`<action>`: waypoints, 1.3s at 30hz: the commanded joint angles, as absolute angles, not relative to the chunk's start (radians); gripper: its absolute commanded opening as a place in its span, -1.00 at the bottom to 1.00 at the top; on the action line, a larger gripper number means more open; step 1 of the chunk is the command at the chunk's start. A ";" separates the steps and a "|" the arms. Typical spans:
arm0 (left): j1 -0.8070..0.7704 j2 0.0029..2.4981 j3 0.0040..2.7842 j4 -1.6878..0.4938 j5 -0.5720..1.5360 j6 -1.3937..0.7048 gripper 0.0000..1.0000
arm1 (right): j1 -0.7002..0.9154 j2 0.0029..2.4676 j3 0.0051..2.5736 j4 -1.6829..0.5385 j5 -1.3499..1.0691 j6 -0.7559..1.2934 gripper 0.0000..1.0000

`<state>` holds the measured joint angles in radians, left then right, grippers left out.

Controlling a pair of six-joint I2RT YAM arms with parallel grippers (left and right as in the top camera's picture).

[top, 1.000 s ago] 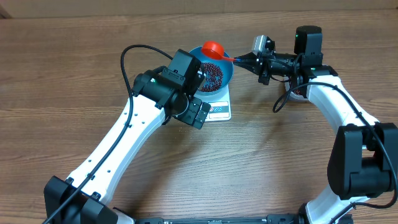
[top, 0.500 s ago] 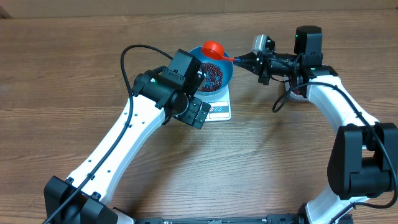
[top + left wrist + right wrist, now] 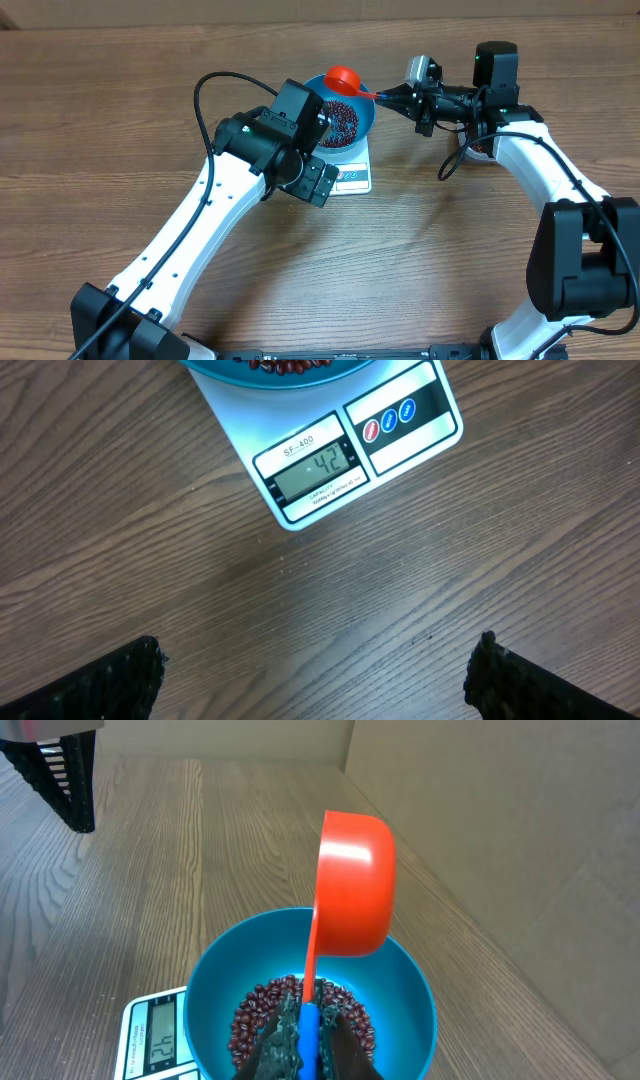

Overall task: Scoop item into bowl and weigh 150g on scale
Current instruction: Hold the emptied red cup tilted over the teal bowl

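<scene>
Overhead: R arm (image 3: 530, 160) stretched w/ scoop (image 3: 343, 77) tipped over bowl (image 3: 364, 120).

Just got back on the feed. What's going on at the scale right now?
The right gripper is shut on the red scoop, holding it tipped on edge above the blue bowl. The bowl sits on the white scale and has a layer of beans in it. The left gripper hangs open over the table in front of the scale, touching nothing. The display looks like it reads 42, well short of the target.
</scene>
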<state>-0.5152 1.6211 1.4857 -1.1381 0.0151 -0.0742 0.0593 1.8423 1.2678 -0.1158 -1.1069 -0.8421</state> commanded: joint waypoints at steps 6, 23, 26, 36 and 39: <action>-0.517 1.610 1.495 -1.141 0.012 -0.059 0.99 | 0.055 1.847 1.278 -0.115 -1.107 -0.838 -0.93; -0.517 1.610 1.495 -1.141 0.012 -0.059 0.99 | 0.055 1.847 1.278 -0.102 -1.107 -0.839 -0.93; -0.517 1.610 1.495 -1.141 0.012 -0.059 0.99 | 0.055 1.847 1.278 -0.099 -1.108 -0.839 -0.93; -0.517 1.610 1.495 -1.141 0.012 -0.059 0.99 | 0.055 1.847 1.278 -0.082 -1.107 -0.839 -0.93; -0.517 1.610 1.495 -1.141 0.012 -0.059 0.99 | 0.055 1.847 1.278 -0.080 -1.107 -0.853 -0.93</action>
